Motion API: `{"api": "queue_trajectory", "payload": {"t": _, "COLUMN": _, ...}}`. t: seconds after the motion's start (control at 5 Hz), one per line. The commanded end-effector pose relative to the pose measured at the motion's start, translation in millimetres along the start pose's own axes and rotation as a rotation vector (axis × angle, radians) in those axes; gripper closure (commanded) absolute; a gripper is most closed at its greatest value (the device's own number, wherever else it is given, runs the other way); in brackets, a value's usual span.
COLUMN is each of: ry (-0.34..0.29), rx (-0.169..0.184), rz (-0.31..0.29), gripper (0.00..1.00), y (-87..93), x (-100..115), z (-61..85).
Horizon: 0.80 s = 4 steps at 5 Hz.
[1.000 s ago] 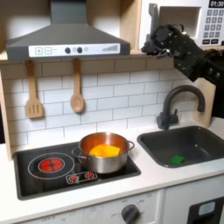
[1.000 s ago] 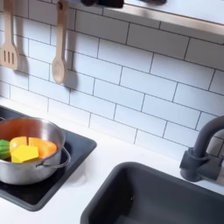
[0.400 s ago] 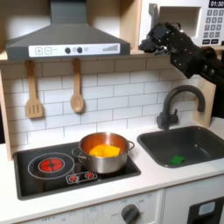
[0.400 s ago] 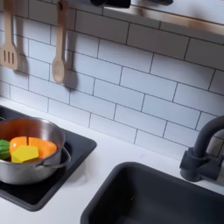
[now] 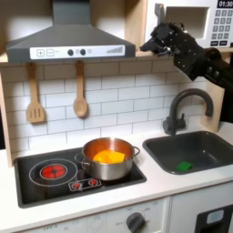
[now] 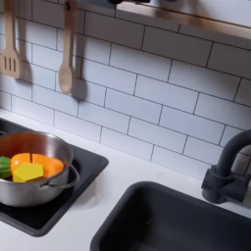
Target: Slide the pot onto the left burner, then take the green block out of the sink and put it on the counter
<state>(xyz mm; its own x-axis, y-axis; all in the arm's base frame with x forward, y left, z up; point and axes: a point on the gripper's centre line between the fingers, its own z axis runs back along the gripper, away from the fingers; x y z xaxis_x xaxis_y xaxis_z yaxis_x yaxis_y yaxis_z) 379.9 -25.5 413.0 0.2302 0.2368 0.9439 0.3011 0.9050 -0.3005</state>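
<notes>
1. First exterior view: gripper (image 5: 157, 36) raised near the upper shelf; finger state cannot be told. Pot (image 5: 109, 159) sits low and toward the first exterior view's left of it, on the cooktop's right burner. Green block (image 5: 185, 167) lies in the sink (image 5: 162, 146).
2. Second exterior view: pot (image 6: 31, 169) at the cooktop's near-sink edge, sink (image 6: 118, 211) beside it.
</notes>
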Motion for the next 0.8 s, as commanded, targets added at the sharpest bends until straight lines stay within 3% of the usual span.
{"api": "queue_trajectory", "payload": {"t": 0.0, "ry": -0.002, "rx": 0.003, "rz": 0.0, "gripper": 1.0, "y": 1.4, "x": 0.0, "z": 1.8}}
{"api": "queue_trajectory", "payload": {"t": 0.6, "ry": 0.02, "rx": 0.006, "rz": -0.002, "gripper": 1.0, "y": 2.8, "x": -2.0, "z": 1.4}}
